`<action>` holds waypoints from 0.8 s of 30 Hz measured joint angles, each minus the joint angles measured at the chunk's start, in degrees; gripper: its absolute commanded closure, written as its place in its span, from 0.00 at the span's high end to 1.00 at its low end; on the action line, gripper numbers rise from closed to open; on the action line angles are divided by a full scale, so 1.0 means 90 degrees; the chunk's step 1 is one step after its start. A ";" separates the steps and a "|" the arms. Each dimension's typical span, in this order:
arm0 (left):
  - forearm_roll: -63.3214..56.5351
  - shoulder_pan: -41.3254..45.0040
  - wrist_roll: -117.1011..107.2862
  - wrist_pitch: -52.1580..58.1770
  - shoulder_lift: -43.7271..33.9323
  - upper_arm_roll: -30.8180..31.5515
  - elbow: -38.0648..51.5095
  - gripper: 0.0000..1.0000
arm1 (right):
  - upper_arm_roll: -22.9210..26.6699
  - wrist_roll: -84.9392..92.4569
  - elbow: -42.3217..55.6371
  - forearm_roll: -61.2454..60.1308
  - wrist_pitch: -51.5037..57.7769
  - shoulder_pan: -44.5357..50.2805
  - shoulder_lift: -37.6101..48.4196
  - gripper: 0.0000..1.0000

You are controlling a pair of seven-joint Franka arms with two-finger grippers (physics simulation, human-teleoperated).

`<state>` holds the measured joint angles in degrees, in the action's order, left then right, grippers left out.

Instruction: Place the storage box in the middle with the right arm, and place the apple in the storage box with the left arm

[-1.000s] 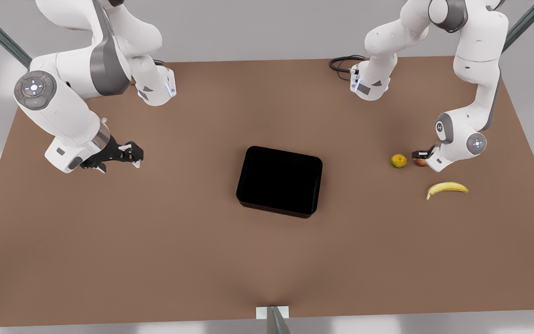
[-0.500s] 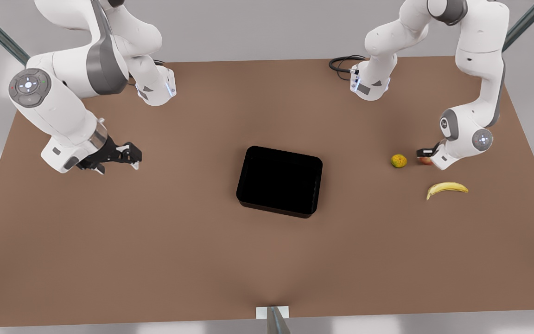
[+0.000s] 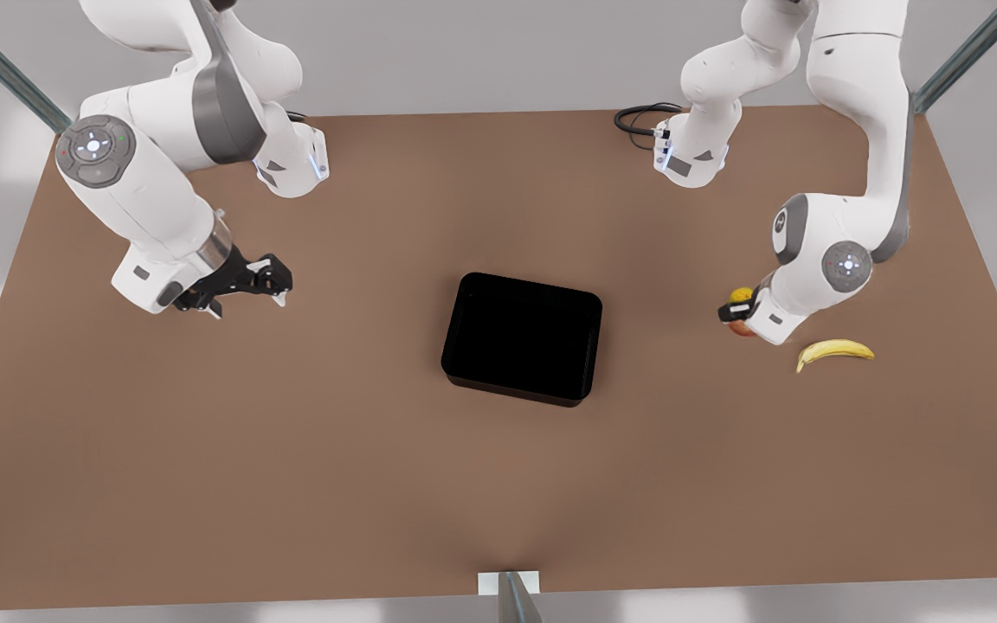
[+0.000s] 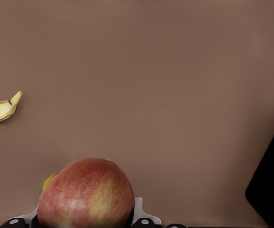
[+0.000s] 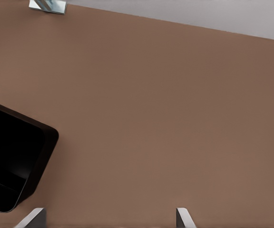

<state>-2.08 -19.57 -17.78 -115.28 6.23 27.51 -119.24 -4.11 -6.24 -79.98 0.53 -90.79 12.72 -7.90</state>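
- Moved since 1 s ago: left gripper (image 3: 739, 317), on the front view's right, has shifted toward the table's middle with the apple (image 3: 738, 328) and now sits in front of the small yellow-green fruit (image 3: 741, 295), hiding most of it; right gripper (image 3: 272, 282), on the front view's left, has also shifted a little toward the middle.
- Item 1, storage box (image 3: 522, 337): glossy black, shallow, rounded corners; rests flat at the middle of the brown table (image 3: 377, 484), nothing inside. Unmoved across the 3 front frames. One corner shows in the right wrist view (image 5: 13, 166) and an edge in the left wrist view (image 4: 272, 185).
- Item 2, apple: red with pale yellow patches, pinched in the left gripper; close to the camera in the left wrist view (image 4: 85, 194), the finger bases (image 4: 144, 219) showing beside it. Well apart from the box, on the front view's right of it.
- Item 3, left gripper: clamped on the apple, just above the table, near the banana.
- Item 4, right gripper: fingers (image 5: 182, 217) spread wide, holding nothing, over bare table on the front view's left of the box and well apart from it.
- Item 5, banana (image 3: 834, 351): yellow, lying flat, on the near side of the left gripper; its tip appears in the left wrist view (image 4: 1, 109).
- Item 6, small yellow-green fruit: on the table behind the left gripper; a sliver shows beside the apple in the left wrist view (image 4: 49, 180).
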 measured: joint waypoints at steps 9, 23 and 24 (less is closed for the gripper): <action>0.0578 0.6444 -0.2678 0.1104 0.2143 -0.4184 0.3745 0.81 | -0.0003 0.0000 -0.0068 -0.0010 0.0000 0.0032 -0.0012 1.00; 0.2052 0.7855 -0.3096 0.1109 0.2415 -0.5302 0.3952 1.00 | -0.0003 0.0000 -0.0085 -0.0010 0.0215 0.0009 -0.0031 1.00; 0.2061 0.7755 -0.3051 0.1131 0.2372 -0.5302 0.3952 1.00 | -0.0003 0.0000 -0.0082 -0.0010 0.0215 0.0014 -0.0031 1.00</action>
<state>16.47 50.23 -45.23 -105.09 27.57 -20.21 -83.67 -4.13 -6.24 -80.72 0.44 -88.86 12.84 -8.18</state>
